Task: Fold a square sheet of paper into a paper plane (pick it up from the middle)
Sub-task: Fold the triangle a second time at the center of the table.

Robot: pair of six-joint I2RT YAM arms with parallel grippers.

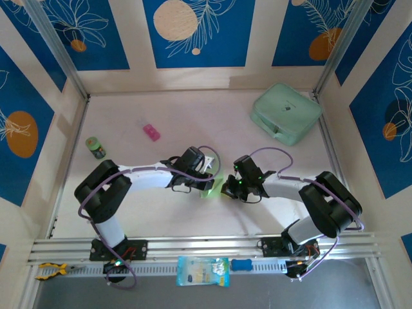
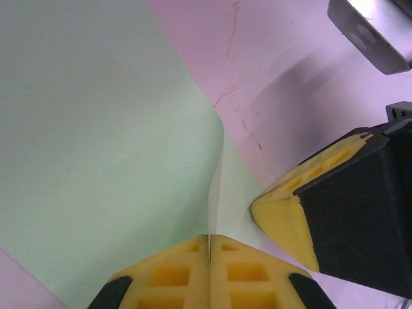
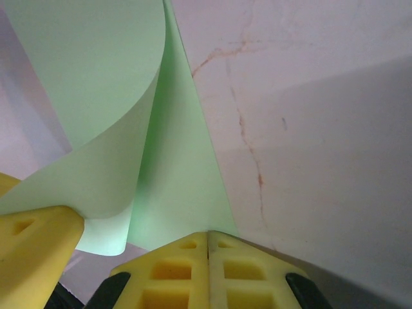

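Pale-pink and veined, the table (image 1: 161, 122) carries, at its far right corner, what we see as a thick mint-green rounded zip case (image 1: 286, 113). Near the front middle, the thin pale-green square sheet of paper (image 2: 96, 141) curls upward, and we find the left gripper (image 2: 209, 239) and right gripper (image 3: 208, 237) each clamped on its edge.

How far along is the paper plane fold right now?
Started: the paper is bent over into a curl. In hand: left pincer and right pincer are both shut on it. Still to do: no pressed crease or pointed plane shape shows yet.
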